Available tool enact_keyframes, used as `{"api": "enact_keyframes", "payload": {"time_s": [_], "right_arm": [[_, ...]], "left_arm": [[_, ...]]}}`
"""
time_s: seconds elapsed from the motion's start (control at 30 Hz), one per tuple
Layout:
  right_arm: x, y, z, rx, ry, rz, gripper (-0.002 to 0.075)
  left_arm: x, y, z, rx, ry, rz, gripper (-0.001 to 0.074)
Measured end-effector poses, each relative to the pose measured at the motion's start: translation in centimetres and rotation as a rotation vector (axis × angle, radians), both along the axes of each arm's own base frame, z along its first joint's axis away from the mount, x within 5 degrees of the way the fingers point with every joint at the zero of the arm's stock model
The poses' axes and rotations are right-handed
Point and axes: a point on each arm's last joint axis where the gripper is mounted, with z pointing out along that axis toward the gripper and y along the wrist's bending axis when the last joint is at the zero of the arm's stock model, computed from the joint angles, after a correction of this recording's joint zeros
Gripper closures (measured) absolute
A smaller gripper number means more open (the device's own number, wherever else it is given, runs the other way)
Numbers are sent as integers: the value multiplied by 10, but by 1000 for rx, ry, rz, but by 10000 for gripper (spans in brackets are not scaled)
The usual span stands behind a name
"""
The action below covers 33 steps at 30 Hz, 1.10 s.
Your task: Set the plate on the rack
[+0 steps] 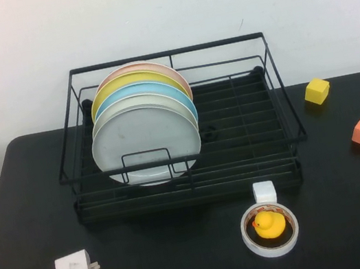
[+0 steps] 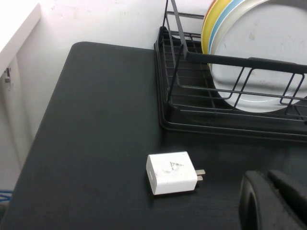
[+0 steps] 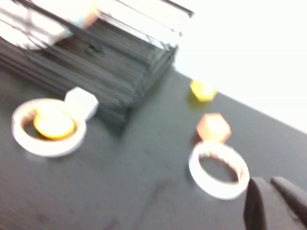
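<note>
The plate (image 1: 145, 143) stands upright at the front of the stack in the rack (image 1: 250, 137), so placement appears complete; the left gripper (image 2: 276, 199) and right gripper (image 3: 278, 201) hover over the table, both narrowly closed and empty.

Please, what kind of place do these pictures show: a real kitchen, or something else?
Probably a test bench, not a kitchen: the rack holding the plate stands on a black table against a bare wall, among a toy duck and colored blocks. The left pincer and right pincer hover high.
</note>
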Motion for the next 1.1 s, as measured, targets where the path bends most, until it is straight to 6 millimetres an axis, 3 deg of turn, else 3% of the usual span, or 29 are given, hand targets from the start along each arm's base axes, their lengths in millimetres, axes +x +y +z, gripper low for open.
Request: {"api": "enact_keyframes", "payload": {"time_s": [0.2,0.6,1.1], "right_arm": [[8,-6,-43,10,79,-132,728],[12,-9,-43,34,12,-184,728],[12,-19,-43,276,33,-382,728]], "left_arm": [[0,0,0,0,0,0,736],[0,0,0,-1,1,0,736],[0,0,0,-1,1,0,736]]}}
